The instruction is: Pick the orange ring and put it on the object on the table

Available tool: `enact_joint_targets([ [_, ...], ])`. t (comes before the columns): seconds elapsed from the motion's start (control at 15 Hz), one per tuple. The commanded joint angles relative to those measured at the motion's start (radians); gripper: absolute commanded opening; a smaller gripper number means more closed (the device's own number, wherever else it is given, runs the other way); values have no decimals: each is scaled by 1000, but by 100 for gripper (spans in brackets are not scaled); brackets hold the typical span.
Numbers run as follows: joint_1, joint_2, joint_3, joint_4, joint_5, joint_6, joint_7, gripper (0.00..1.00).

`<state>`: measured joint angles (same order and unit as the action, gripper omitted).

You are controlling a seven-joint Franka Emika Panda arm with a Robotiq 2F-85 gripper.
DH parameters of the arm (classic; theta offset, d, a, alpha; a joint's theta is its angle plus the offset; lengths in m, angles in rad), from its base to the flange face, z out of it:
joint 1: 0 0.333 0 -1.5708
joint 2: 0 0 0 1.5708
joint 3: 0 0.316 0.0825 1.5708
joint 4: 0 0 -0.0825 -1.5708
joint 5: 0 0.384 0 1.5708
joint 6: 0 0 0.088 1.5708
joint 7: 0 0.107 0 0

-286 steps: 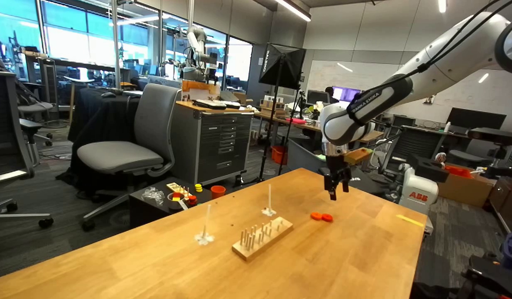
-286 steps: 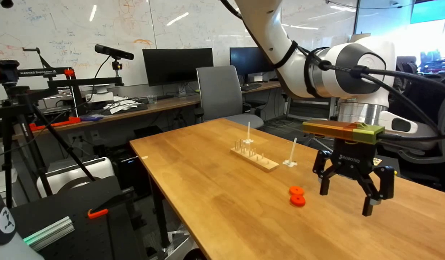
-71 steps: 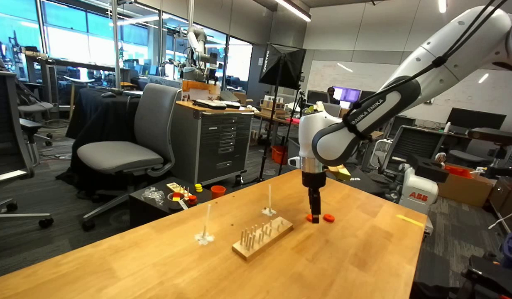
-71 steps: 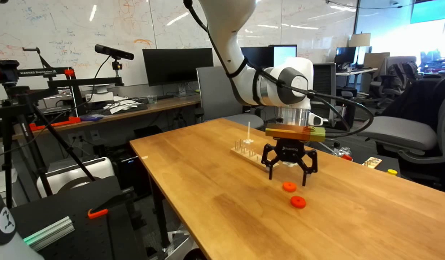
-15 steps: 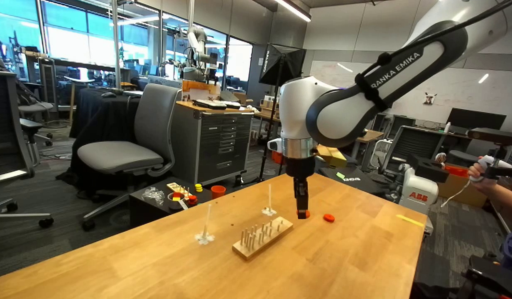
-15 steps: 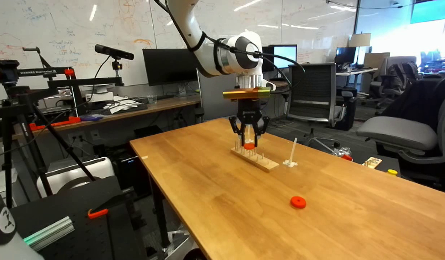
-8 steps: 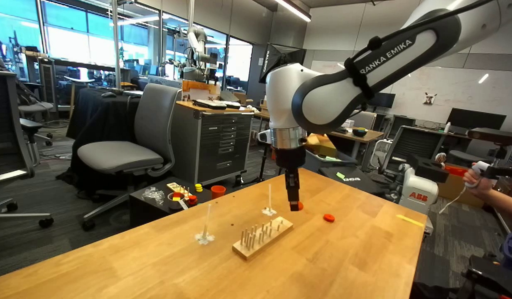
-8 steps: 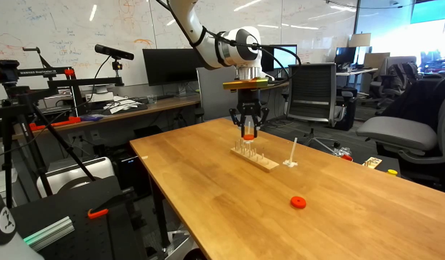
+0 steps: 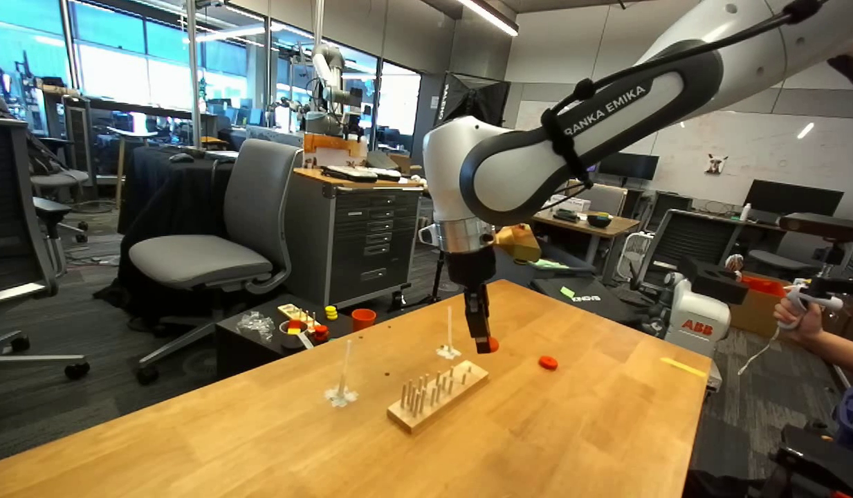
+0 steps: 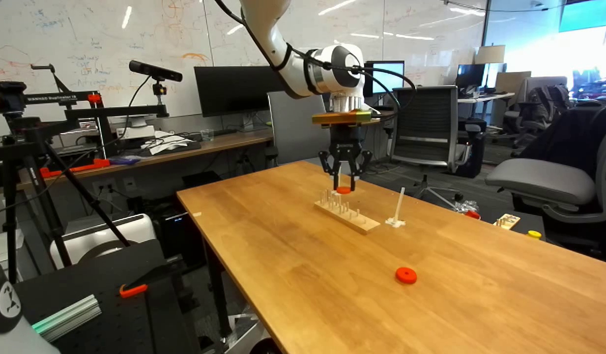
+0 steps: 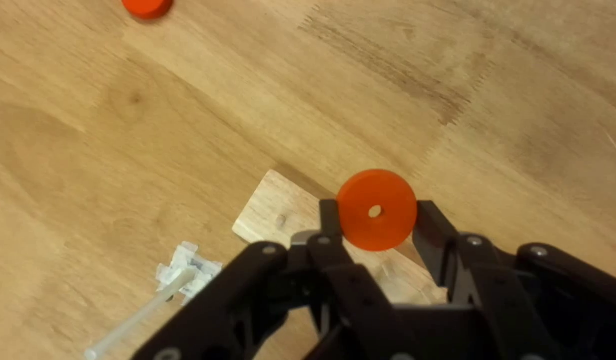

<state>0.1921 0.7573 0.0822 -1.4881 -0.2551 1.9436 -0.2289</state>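
My gripper [image 10: 344, 187] is shut on the orange ring [image 11: 375, 230], one finger [image 11: 329, 215] touching each side. The ring lies flat, and through its hole pale wood shows. In the wrist view it overlaps the long edge of the object, a pale wooden board [image 11: 260, 220]. Thin pegs rise from this board [image 9: 426, 417], several of them hidden in the wrist view by the ring and jaws. Both exterior views show the ring [image 10: 343, 190] in the air, apart from the pegs; in an exterior view the fingers partly cover the ring [image 9: 494, 344].
A red piece [image 10: 406, 275] lies on the table [image 9: 592, 429]. Two thin upright rods stand on taped feet near the board, a nearer rod [image 9: 344, 370] and a farther rod [image 9: 449, 328]. A person's hand [image 9: 803, 318] with a controller shows at the side.
Since several seconds ago, the open gripper has taken hold of the orange ring and lifted it off the table towards the board. Over the last half second it shifted slightly sideways and a little lower.
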Motion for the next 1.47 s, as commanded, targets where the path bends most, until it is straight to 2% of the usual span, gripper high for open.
enact_joint_targets([
  [0.0,11,86,-1,134,1,-83,11,17],
  [0.93,16,289,-11,411,7,-239,3,17],
  [1.4,23,361,-13,488,4,-263,-7,17],
])
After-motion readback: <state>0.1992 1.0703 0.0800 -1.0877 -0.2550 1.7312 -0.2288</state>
